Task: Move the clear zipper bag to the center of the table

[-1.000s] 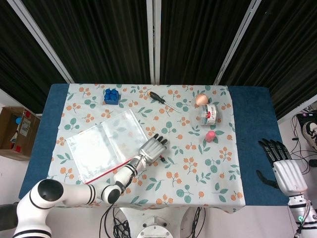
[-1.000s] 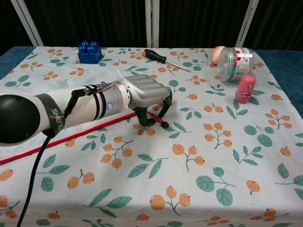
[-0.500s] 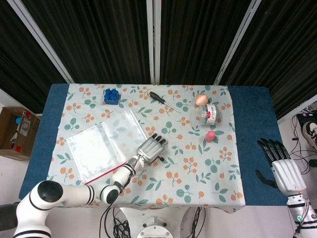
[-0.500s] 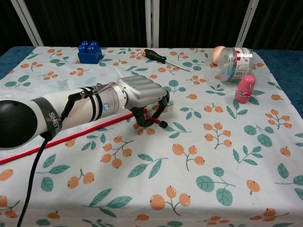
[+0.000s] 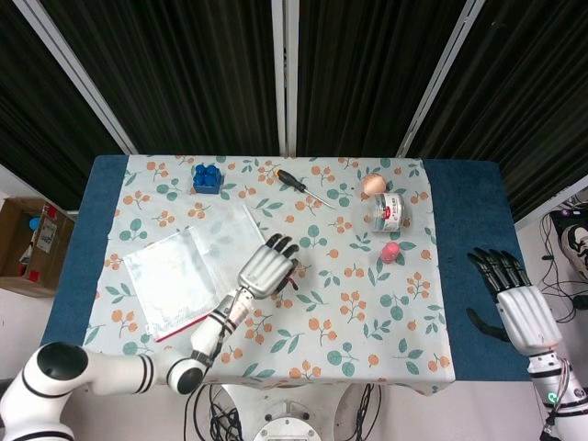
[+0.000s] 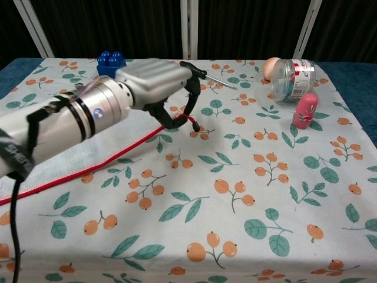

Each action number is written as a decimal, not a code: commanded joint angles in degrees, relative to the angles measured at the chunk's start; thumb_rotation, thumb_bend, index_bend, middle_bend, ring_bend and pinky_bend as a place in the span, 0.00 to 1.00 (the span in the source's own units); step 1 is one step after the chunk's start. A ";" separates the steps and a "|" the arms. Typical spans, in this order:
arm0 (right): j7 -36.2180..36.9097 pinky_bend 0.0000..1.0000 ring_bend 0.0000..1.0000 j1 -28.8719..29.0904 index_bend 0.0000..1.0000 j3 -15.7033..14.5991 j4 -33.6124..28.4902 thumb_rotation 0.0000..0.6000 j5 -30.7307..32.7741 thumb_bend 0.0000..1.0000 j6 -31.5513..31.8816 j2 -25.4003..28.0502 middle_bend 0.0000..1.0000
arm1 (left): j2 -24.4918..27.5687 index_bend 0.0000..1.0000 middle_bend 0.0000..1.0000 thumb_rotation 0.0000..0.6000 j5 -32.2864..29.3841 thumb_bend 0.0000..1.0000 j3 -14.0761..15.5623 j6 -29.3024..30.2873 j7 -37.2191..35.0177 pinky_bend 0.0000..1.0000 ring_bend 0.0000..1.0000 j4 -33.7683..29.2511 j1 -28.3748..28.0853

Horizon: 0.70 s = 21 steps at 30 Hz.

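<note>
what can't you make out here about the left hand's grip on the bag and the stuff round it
- Head view: the left hand covers the corner of the clear zipper bag, so the grip is hidden.
- Chest view: the fingers hook the bag's red zipper edge; the left frame edge cuts off the bag's far end.
- Jar label: too small to read.
- Right hand: outside the chest view.

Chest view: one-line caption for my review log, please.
Left hand pinches and lifts the red-zippered corner of the clear plastic zipper bag above the floral tablecloth.
</note>
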 commanded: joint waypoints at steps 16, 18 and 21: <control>-0.35 0.00 0.00 24.66 0.01 10.82 -11.00 1.00 1.71 0.23 -25.24 2.95 0.06 | 9.12 0.69 0.44 1.00 18.53 0.39 2.33 33.33 5.20 0.41 0.36 -20.05 20.88; -1.88 0.00 0.00 28.24 0.01 12.32 -11.28 1.00 4.22 0.23 -29.31 1.34 0.06 | 9.47 0.69 0.47 1.00 19.26 0.39 2.57 34.62 5.34 0.46 0.40 -20.56 22.45; -4.09 0.00 0.00 33.00 0.03 14.05 -10.82 1.00 7.61 0.23 -34.13 -1.60 0.06 | 9.74 0.70 0.52 1.00 20.97 0.39 2.73 36.41 6.06 0.53 0.46 -20.59 24.28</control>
